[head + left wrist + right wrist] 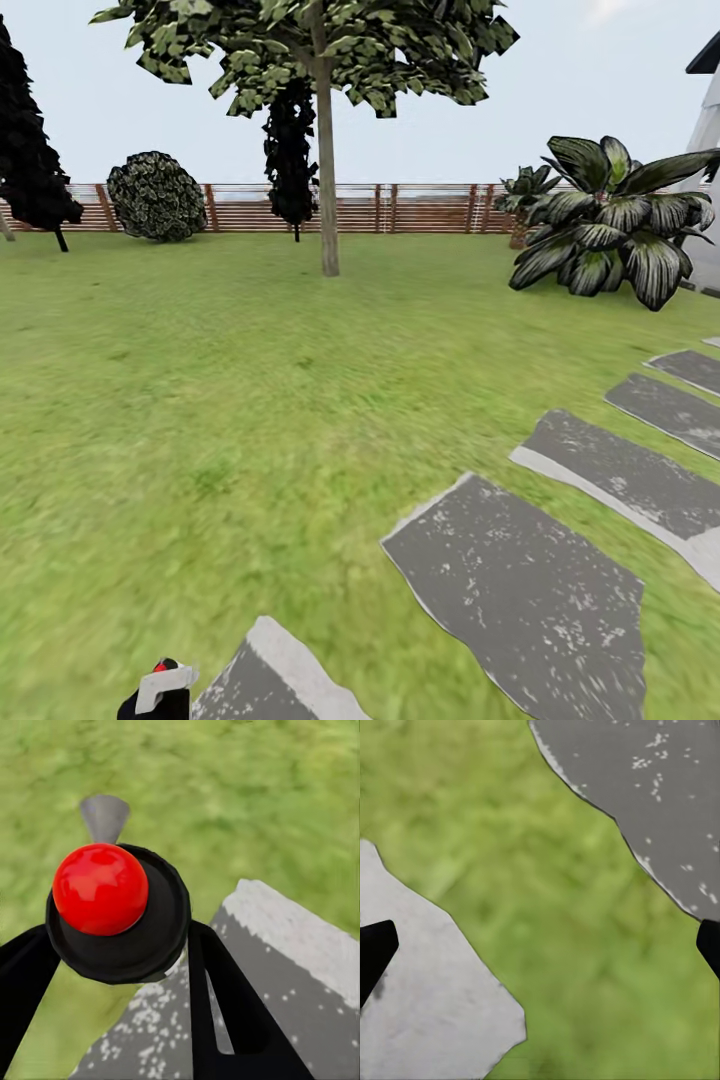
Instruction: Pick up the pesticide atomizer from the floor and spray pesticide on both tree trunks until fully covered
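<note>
Out on the wide green lawn (200,400) now, and the head camera looks across open grass toward the brown horizontal-slat wooden fence (350,208) at the far edge. Standing well out from that fence is a tall tree with a dark green, blocky-leaved crown (320,40), its slim, straight, pale beige-grey trunk (327,170) rising bare from the grass. Just behind it, a narrow near-black conifer (290,150); another dark conifer (30,140) sits at the far left edge, with a round speckled shrub (156,196) between them, near the fence. Toward the right edge, a big broad-leaved plant with striped dark leaves (610,220).

A row of grey stepping stones (530,590) runs across the lawn's near right corner.

Down at the near edge, the black pesticide atomizer with its red round cap and pale grey nozzle (160,690) pokes into view. From the left wrist, there it is: the atomizer (112,907) sits right between the black fingers (225,1012) of the left gripper (112,967), which are closed against its body, above grass and a stone.

The right gripper (540,945) hangs over grass between two stones, jaws spread wide, fingertips (375,949) far apart, holding nothing.
</note>
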Controlling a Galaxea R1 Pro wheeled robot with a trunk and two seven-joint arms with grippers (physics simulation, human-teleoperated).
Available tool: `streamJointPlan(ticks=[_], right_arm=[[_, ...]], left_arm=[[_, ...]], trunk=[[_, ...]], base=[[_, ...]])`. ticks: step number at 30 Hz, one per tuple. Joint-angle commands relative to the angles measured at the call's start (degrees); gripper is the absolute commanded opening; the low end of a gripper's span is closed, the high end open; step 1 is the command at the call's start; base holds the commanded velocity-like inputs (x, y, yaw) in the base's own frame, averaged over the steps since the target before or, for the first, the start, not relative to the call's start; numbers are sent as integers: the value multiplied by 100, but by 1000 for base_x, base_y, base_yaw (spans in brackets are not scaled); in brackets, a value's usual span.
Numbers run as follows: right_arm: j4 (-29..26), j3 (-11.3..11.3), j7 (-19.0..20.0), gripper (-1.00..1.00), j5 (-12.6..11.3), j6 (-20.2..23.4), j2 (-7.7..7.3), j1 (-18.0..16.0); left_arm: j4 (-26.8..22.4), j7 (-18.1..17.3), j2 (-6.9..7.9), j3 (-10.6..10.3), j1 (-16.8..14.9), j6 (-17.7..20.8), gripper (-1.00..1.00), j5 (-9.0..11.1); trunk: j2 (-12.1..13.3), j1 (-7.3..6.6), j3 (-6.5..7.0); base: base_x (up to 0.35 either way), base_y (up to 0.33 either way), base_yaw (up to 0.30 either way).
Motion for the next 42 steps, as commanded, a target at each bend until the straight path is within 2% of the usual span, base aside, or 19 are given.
streamJointPlan(ticks=[1,42], right_arm=[[4,-45,24,100,32,-19,-1,-3],[4,-45,24,100,35,-19,-1,-3]], left_arm=[[5,-27,-1,2,-4,-14,-100,53],[-4,-24,2,2,-4,-22,-100,53]], trunk=[[-2,2,-5],[-2,2,-5]], base=[[307,159,0],[309,153,0]])
